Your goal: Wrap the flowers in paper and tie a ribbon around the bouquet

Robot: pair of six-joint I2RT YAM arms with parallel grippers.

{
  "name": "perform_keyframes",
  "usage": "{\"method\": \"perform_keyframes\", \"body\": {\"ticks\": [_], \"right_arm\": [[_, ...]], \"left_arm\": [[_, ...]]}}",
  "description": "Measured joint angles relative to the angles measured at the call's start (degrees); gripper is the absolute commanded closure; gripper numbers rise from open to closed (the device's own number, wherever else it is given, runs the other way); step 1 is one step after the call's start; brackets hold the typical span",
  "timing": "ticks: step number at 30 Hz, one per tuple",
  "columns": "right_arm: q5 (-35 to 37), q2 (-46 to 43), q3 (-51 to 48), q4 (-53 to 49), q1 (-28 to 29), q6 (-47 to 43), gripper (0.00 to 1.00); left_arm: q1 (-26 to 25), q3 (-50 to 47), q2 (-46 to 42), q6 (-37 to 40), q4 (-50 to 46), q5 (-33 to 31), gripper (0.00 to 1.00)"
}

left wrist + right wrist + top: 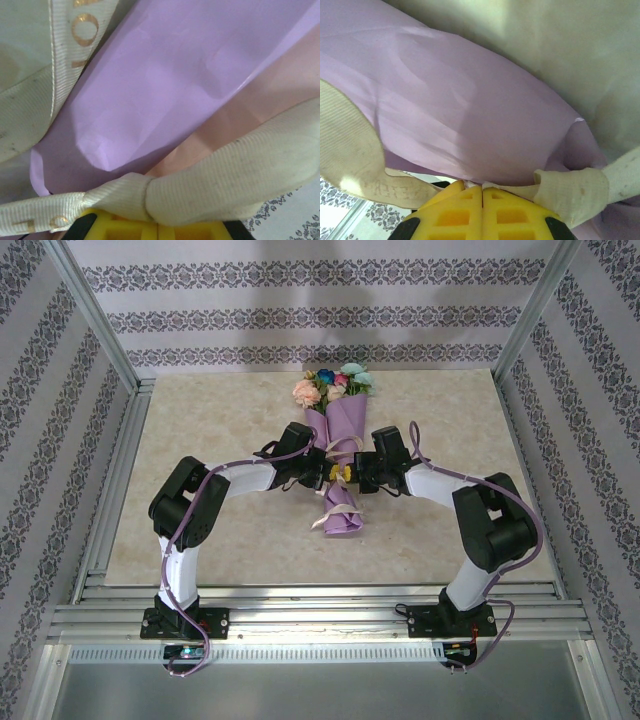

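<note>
The bouquet [340, 435] lies in the middle of the bench [200, 420] in the top external view. It lies lengthwise, with the flowers [335, 385] pointing at the far edge and the narrow end of the paper pointing at the near edge. The two arms reach in from either side and meet at its waist. The tips of the left claw and the right claw [352, 475] almost touch over the top of the cone, with the wrapped stems below them. A cream strand of the ribbon [341, 444] arcs across the lilac just beyond the claws. From this height I cannot tell how far either claw is open.

In the left wrist view, the lilac paper [165, 90] lies directly ahead of the left claw [156, 225] and very near it. The ribbon [225, 170] crosses right over the yellow fingertips [125, 227], gathered into a tight bunch there, and a second band with gold lettering runs up the left side. The fingers sit close together, but the ribbon covers their tips. I cannot tell whether they are clamped on it or slightly parted.

In the right wrist view, the paper [460, 100] bulges just above the right claw [482, 189], with the pale bench [570, 50] beyond it. The yellow fingers [445, 217] are pressed together, with only a seam between them. The ribbon [345, 145] comes in to that seam from both sides, a broad band on the left and a folded piece on the right, and is pinched at the tips.
</note>
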Motion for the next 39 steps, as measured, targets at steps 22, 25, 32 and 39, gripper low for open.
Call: {"method": "perform_keyframes", "body": {"ticks": [22, 25, 32, 39], "right_arm": [[1.79, -4.33, -0.02, -0.52, -3.26, -2.54, 1.00], [1.79, -4.52, -0.07, -0.52, -3.37, -2.73, 1.00], [1.79, -4.55, -0.42, -0.50, -3.37, -3.19, 1.00], [1.79, -4.57, -0.57, -0.42, -3.34, -3.56, 1.00]], "left_arm": [[0.13, 7.23, -3.48, 7.08, -18.47, -0.20, 0.40], [0.17, 8.74, -4.59, 9.22, -22.64, -0.24, 0.39], [1.68, 22.36, -3.15, 24.11, -40.87, -2.82, 0.38], [1.88, 38.34, 4.52, 46.40, -52.61, -8.41, 0.40]]}}
